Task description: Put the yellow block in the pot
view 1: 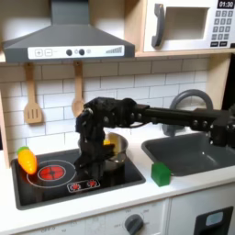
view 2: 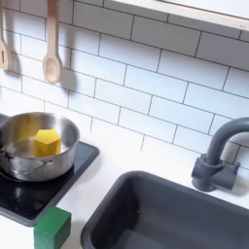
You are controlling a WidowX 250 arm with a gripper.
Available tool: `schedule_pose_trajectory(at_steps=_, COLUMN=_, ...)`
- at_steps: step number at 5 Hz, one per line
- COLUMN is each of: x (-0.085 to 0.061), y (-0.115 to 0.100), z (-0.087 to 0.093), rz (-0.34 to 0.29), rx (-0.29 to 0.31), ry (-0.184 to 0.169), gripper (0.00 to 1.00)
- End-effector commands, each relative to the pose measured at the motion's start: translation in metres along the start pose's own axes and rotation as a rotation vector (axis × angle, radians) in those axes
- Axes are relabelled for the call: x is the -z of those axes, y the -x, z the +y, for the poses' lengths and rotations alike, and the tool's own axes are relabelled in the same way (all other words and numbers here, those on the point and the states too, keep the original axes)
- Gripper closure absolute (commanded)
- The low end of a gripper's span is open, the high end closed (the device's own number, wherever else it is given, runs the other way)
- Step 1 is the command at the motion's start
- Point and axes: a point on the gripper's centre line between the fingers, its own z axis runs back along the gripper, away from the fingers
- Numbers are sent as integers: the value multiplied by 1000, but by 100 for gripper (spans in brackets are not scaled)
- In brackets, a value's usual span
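The yellow block lies inside the steel pot, resting on its floor with nothing holding it. In the first exterior view the pot stands on the stove's right burner, partly hidden by the black arm, and a bit of the yellow block shows inside it. My gripper hangs low over the stove top just to the left of the pot in the first exterior view. Its dark fingers blend with the stove, so how they stand is unclear.
A green cube sits on the counter between the stove and the sink. An orange-yellow toy vegetable lies at the stove's left edge. Wooden utensils hang on the tiled wall. A grey faucet stands behind the sink.
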Motion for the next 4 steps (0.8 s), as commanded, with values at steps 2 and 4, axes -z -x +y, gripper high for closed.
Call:
schedule_pose_trajectory(at_steps=2, x=7, y=-4, z=0, rz=-6, rx=-3, ry=-10, gripper=100)
schedule_pose_trajectory(at_steps=4, x=6, y=-6, z=-2, rz=-20, rx=1, ry=-13, gripper=100)
